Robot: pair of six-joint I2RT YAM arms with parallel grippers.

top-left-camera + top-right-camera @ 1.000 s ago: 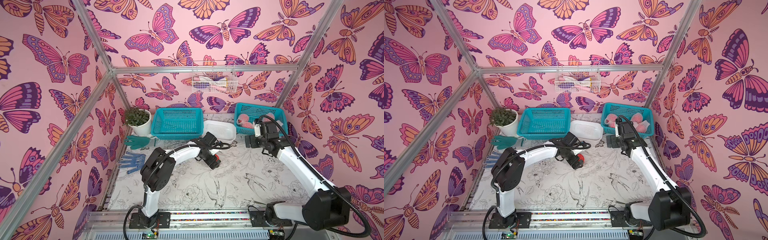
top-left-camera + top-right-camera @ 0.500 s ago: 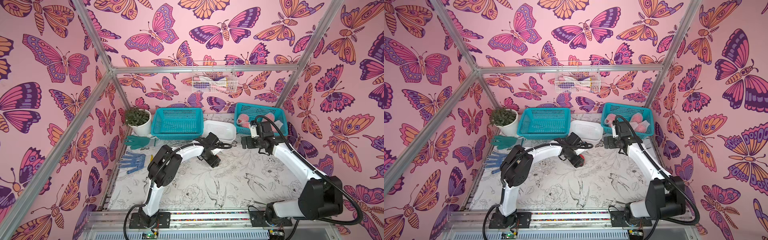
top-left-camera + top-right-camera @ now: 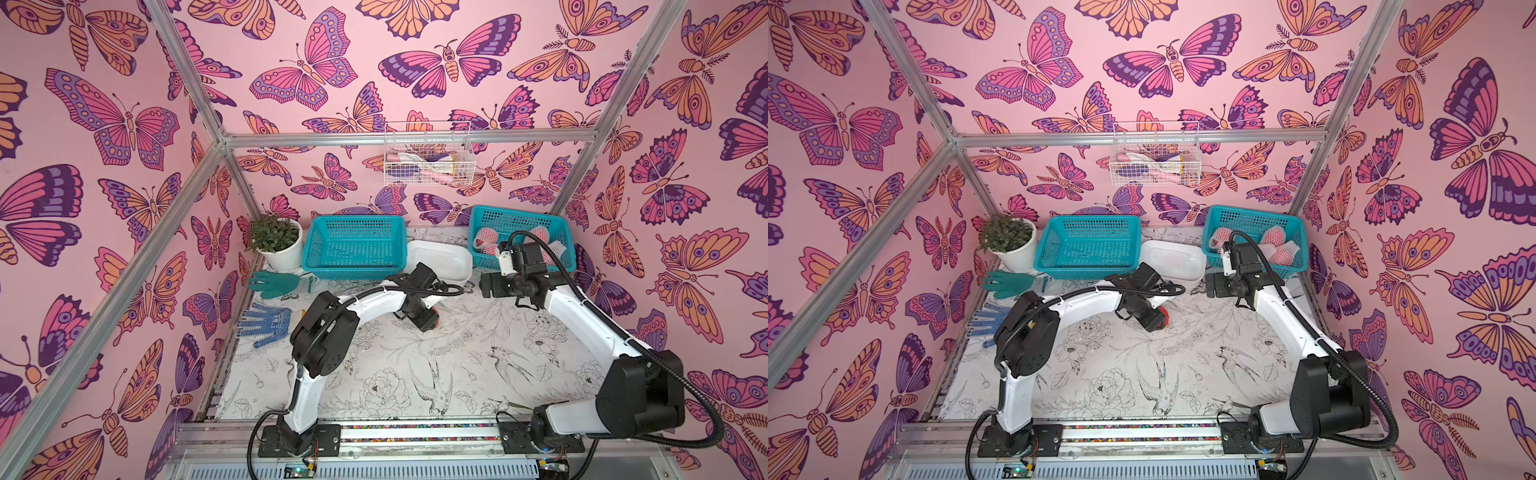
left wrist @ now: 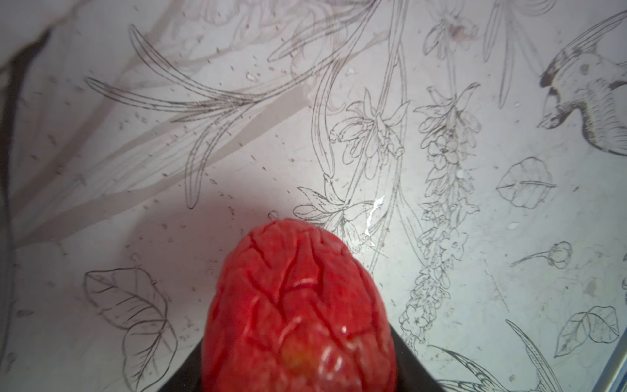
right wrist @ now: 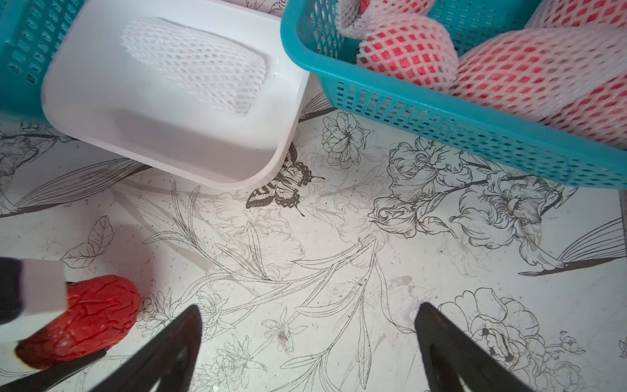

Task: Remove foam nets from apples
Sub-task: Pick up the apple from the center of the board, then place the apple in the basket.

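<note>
Here, the wrinkled, bare red fruit (image 4: 298,305), lower centre, looks soft and bruisable; left gripper (image 3: 424,322) clasps its flanks, the sensible hold; right gripper (image 5: 308,307) gapes empty.

The front half of the table (image 3: 457,374) is bare and open. The patch under the right gripper (image 5: 308,307), jaws wide apart, is free too. The left arm (image 3: 365,301) arches across the middle, a bare fruit (image 5: 84,315) at its tip. The empty teal basket (image 3: 353,268), the white tub (image 5: 163,146) and the full teal basket (image 5: 441,115) close the back; gloves (image 3: 266,324) lie along the left edge.
</note>
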